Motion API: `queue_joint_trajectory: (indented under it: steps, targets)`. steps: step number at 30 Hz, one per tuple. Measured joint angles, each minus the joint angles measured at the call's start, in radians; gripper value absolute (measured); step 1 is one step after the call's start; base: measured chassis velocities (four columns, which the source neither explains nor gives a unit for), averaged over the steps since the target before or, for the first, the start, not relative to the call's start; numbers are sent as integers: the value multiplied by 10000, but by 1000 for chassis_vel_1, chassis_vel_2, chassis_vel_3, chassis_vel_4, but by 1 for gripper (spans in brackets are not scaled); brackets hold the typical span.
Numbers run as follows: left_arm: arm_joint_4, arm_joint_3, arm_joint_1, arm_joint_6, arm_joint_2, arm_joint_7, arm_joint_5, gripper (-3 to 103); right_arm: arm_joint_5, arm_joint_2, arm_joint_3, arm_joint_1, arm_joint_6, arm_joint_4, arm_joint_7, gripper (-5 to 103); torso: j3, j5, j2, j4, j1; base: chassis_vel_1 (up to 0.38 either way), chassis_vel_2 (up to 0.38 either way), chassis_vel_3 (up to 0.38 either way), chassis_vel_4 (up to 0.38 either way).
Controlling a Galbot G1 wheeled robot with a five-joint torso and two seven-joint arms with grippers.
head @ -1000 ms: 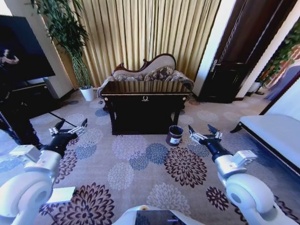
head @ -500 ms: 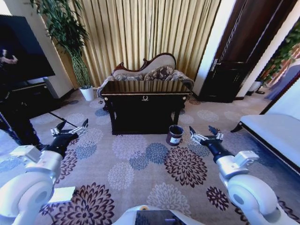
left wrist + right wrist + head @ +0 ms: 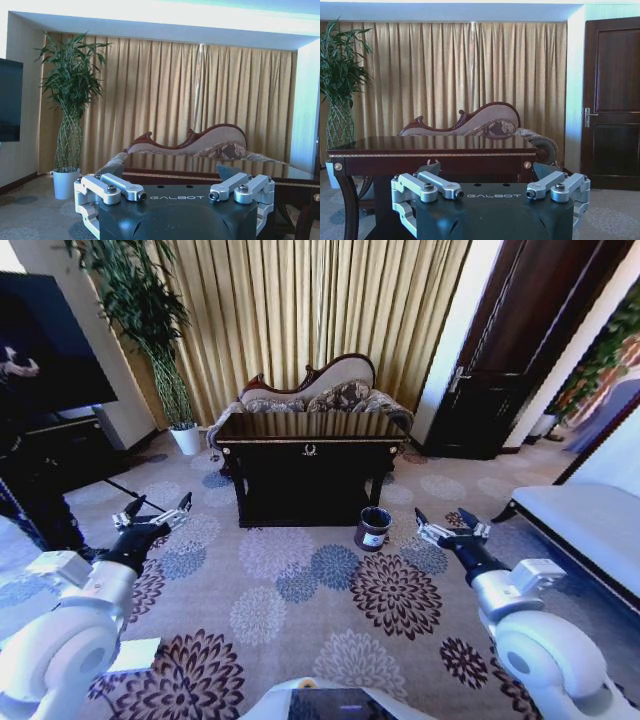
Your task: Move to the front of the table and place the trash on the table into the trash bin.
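Observation:
The dark glossy table (image 3: 310, 480) with gold trim stands a few steps ahead on the carpet, in front of the curtains. It shows too in the left wrist view (image 3: 200, 176) and the right wrist view (image 3: 430, 150). I cannot make out any trash on its shiny top. The small dark trash bin (image 3: 373, 528) with a light label sits on the floor by the table's front right leg. My left gripper (image 3: 157, 508) (image 3: 177, 196) is held above table height at the left, open and empty. My right gripper (image 3: 445, 522) (image 3: 494, 194) is open and empty, to the right of the bin.
A curved sofa (image 3: 320, 390) stands behind the table. A tall potted plant (image 3: 160, 340) and a dark screen (image 3: 50, 340) are at the left, a dark door (image 3: 510, 370) and a white bench (image 3: 590, 530) at the right. Flowered carpet (image 3: 300, 580) lies open before the table.
My right gripper has shifted outward to the right. The left gripper has edged slightly. Table and bin hold their places in the view.

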Motion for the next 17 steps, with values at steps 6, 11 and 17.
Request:
queue_joint_trajectory:
  steps: [6, 11, 17]
  targets:
    - [0, -35, 17, 0, 9, 13, 4, 100, 94, -50, 66, 2, -3, 0, 0, 100, 0, 1, 0, 0, 0, 0, 0, 0, 0]
    - [0, -36, 24, 18, -4, 14, 35, 100, 129, -53, 68, -7, -55, 0, -10, 100, 0, 0, 0, 0, 0, 0, 0, 0, 0]
    - [0, -63, 27, 23, -52, 11, 44, 100, 123, -63, 74, -34, -89, 0, -21, 100, 0, 1, 0, 0, 0, 0, 0, 0, 0]
